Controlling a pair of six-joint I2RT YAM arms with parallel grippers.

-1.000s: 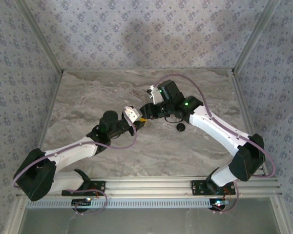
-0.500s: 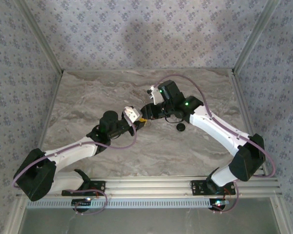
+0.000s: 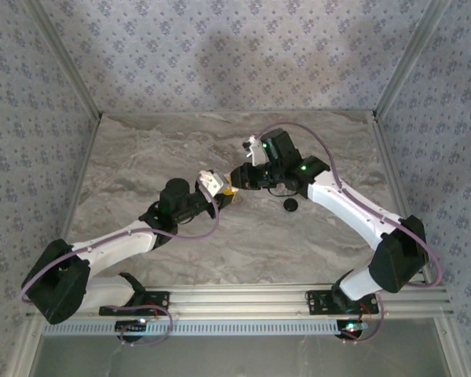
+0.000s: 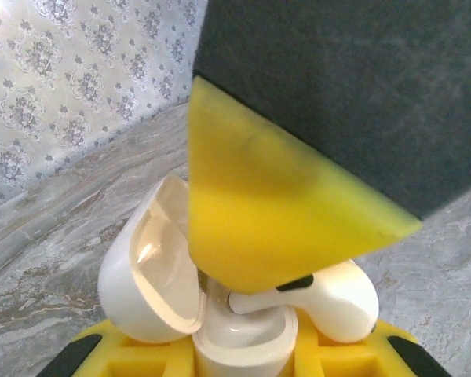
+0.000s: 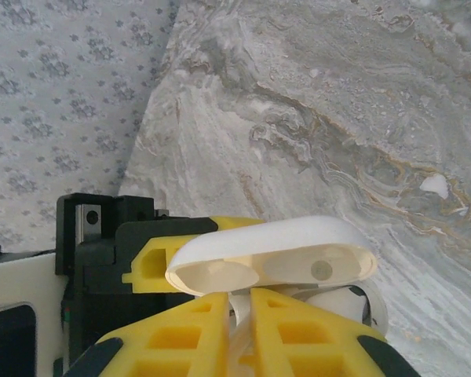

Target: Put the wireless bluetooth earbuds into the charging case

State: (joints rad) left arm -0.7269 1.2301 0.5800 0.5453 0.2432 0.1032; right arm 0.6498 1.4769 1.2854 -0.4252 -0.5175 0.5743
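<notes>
The charging case (image 4: 243, 345) stands open, its lid (image 4: 149, 275) tipped back to the left, and my left gripper (image 4: 243, 357) is shut on its base. An earbud (image 4: 337, 302) lies across the case mouth with its stem pointing into the opening. My right gripper (image 5: 239, 314) is shut on that earbud from above; one of its yellow fingers (image 4: 259, 212) covers the stem. From the right wrist, the lid (image 5: 275, 251) arches just beyond the fingertips. In the top view the left gripper (image 3: 224, 195) and right gripper (image 3: 235, 189) meet mid-table. The other earbud is hidden.
A flat black round disc (image 3: 290, 205) lies on the marble table (image 3: 141, 157) just right of the grippers. A small white fleck (image 5: 436, 186) sits on the marble beyond the case. Patterned walls and a metal frame close in the table.
The right wrist has shifted slightly to the right. Both grippers stay together at the case, and the left arm is unchanged.
</notes>
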